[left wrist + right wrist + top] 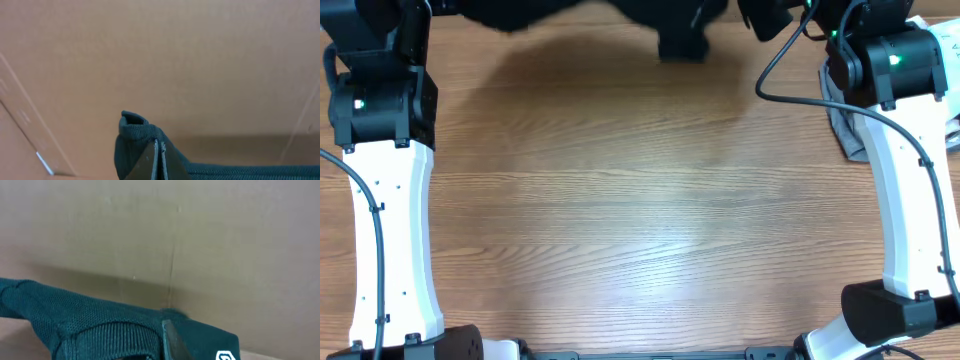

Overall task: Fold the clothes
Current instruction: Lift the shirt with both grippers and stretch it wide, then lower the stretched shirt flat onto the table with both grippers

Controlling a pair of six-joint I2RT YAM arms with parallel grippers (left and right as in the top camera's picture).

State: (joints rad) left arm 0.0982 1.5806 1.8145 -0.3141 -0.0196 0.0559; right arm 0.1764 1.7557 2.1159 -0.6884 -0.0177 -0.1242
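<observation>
The black garment (680,40) hangs at the far edge of the overhead view; only its lower folds and its shadow on the table show. In the left wrist view my left gripper (159,159) is shut on a ribbed hem of the garment (134,131), held up in front of a brown wall. In the right wrist view my right gripper (172,339) is shut on the garment's ribbed waistband (100,325), with the small white logo (226,356) just right of the finger. Both grippers are out of the overhead frame.
The wooden table (640,210) lies below. A grey bundled garment (845,125) sits at the right edge behind the right arm (900,150). The left arm (385,200) runs along the left side.
</observation>
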